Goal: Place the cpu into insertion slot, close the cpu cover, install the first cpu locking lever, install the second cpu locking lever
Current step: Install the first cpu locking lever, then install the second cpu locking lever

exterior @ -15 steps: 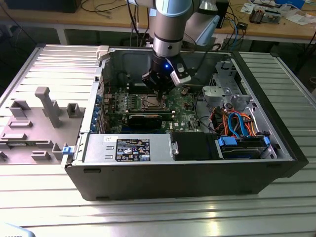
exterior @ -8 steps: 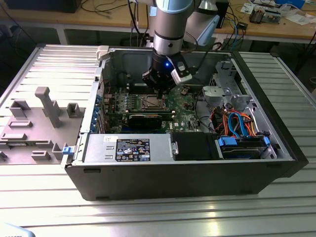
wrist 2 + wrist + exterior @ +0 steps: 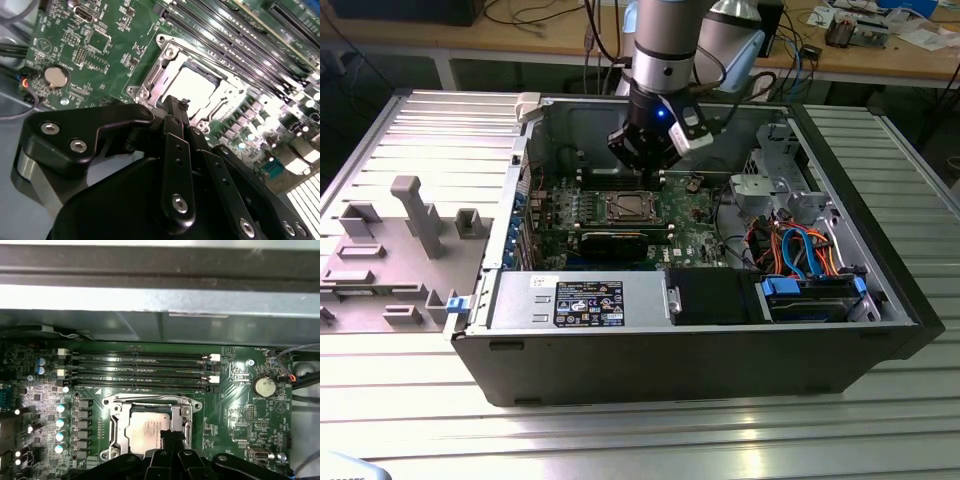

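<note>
Cpu (image 3: 146,432) seated in insertion slot (image 3: 111,402), cpu cover (image 3: 186,412) down; gripper (image 3: 181,106) just above, jaws together, empty.

This looks like an electronics lab or robotics workshop. An opened computer case (image 3: 700,290) lies on its side on a ribbed metal surface (image 3: 620,430), its green motherboard (image 3: 620,215) exposed. Beside the case, at the exterior view's left, sits a grey fixture plate (image 3: 390,250). Behind the case runs a wooden workbench (image 3: 880,55) strewn with cables and what may be small electronic parts.
</note>
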{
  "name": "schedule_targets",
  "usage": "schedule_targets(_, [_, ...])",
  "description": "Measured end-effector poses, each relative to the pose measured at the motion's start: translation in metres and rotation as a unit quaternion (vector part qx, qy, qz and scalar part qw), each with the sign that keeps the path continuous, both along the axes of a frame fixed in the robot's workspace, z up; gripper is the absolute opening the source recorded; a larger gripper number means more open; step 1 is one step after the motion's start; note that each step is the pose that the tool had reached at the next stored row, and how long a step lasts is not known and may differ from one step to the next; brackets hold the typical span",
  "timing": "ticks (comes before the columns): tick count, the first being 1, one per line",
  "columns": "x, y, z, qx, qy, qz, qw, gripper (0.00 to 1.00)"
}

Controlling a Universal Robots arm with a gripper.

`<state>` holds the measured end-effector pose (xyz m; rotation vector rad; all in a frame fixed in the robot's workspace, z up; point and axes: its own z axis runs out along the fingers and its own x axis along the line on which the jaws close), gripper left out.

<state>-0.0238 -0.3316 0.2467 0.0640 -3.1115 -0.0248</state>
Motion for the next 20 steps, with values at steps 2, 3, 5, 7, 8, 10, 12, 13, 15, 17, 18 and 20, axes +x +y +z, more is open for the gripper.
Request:
schedule_targets(2, [0.0,0.0,0.0044,0.0,0.0,0.0,1.0,0.11])
schedule_targets(3, [0.0,0.0,0.0044,0.0001,0.0,0.0,1.0,0.11])
schedule_targets(5, [0.0,0.0,0.0046,0.0,0.0,0.0,1.0,0.11])
schedule_targets(7, [0.0,0.0,0.005,0.0,0.0,0.0,1.0,0.11])
schedule_targets(8, [0.0,-0.0001,0.0052,0.0,0.0,0.0,1.0,0.11])
schedule_targets(10, [0.0,-0.0016,0.0051,0.0,0.0,0.0,1.0,0.11])
schedule_targets(12, [0.0,-0.0031,0.0051,0.0,0.0,0.0,1.0,0.11])
schedule_targets(13, [0.0,-0.0048,0.0051,0.0001,0.0,0.0,1.0,0.11])
schedule_targets(15, [0.0,-0.0069,0.0051,0.0001,0.0,0.0,1.0,0.11])
schedule_targets(17, [0.0,-0.0092,0.0051,0.0002,0.0,0.0,1.0,0.11])
schedule_targets(18, [0.0,-0.0107,0.0051,0.0002,0.0,0.0,1.0,0.11])
schedule_targets(20, [0.0,-0.0133,0.0051,0.0009,0.0,0.0,1.0,0.11])
